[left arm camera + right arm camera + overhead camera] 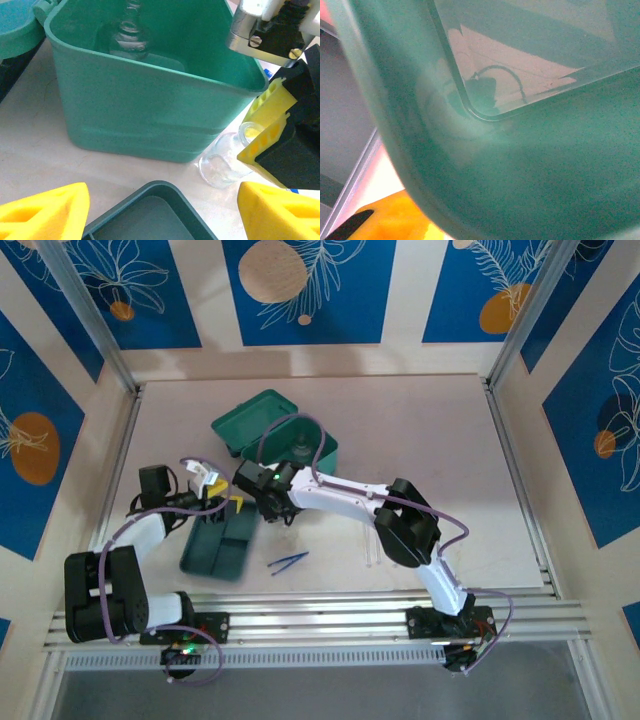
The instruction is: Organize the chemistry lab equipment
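Note:
The teal case (283,436) (150,105) stands open at mid-table, with a clear glass item (130,36) inside it. Just in front of it the small clear beaker (222,162) stands upright on the table. My right gripper (252,502) (260,125) is shut on the beaker's rim, its yellow fingers (272,100) on either side of the mouth. My left gripper (213,496) (162,217) hangs open above the far corner of the dark-green tray (220,542) (150,207), its fingers (45,212) wide apart with nothing between them. The blue tweezers (288,560) lie right of the tray.
The case's lid (250,415) (15,27) lies folded open to the left. The right wrist view sits very close to a green plastic wall (530,165), with one orange finger (385,220) at the bottom left. A metal rail (330,620) runs along the near edge.

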Controlling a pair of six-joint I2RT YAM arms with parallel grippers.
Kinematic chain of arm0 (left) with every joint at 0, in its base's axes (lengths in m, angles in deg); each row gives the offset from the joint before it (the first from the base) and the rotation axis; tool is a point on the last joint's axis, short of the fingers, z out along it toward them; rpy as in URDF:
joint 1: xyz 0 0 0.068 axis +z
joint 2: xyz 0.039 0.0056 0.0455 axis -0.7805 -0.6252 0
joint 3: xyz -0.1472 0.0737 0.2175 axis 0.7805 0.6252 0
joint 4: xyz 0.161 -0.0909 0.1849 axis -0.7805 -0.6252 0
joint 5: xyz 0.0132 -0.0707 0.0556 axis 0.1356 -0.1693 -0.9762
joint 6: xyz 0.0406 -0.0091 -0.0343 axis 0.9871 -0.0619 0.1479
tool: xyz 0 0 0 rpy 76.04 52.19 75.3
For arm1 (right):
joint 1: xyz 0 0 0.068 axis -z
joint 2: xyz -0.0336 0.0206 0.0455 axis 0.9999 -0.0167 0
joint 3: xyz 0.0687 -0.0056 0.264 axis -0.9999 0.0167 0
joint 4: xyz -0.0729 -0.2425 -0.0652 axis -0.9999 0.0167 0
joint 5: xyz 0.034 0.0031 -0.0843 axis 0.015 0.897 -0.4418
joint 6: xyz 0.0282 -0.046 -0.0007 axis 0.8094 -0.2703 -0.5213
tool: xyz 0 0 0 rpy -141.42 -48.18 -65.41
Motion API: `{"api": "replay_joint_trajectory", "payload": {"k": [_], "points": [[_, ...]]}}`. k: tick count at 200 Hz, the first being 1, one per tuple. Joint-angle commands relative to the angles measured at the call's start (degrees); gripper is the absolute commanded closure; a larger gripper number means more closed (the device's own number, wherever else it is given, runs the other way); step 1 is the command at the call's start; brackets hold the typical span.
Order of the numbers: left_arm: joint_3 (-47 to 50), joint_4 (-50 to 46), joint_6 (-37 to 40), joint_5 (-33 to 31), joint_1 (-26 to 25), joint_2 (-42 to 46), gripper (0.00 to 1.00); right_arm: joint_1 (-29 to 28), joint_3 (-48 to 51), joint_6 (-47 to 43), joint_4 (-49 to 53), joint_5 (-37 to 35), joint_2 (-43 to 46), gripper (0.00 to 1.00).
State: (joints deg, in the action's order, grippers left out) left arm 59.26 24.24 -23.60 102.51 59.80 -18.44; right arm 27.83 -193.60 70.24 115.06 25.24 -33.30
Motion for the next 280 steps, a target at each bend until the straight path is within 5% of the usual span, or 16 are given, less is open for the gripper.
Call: {"api": "replay_joint_trajectory", "payload": {"k": [1, 153, 280], "points": [[-0.6, -0.8, 0.9, 0.6, -0.3, 0.0, 0.22, -1.2, -2.5, -0.3, 2.8, -1.7, 3.9, 0.66], [-0.5, 0.1, 0.1, -0.1, -0.4, -0.1, 0.22, -3.7, -8.2, -2.8, 7.4, -8.0, 16.3, 0.67], [-0.4, 0.2, 0.2, -0.9, -0.7, -0.3, 0.22, 9.1, -32.5, -11.7, 9.9, -3.3, -1.9, 0.67]]}}
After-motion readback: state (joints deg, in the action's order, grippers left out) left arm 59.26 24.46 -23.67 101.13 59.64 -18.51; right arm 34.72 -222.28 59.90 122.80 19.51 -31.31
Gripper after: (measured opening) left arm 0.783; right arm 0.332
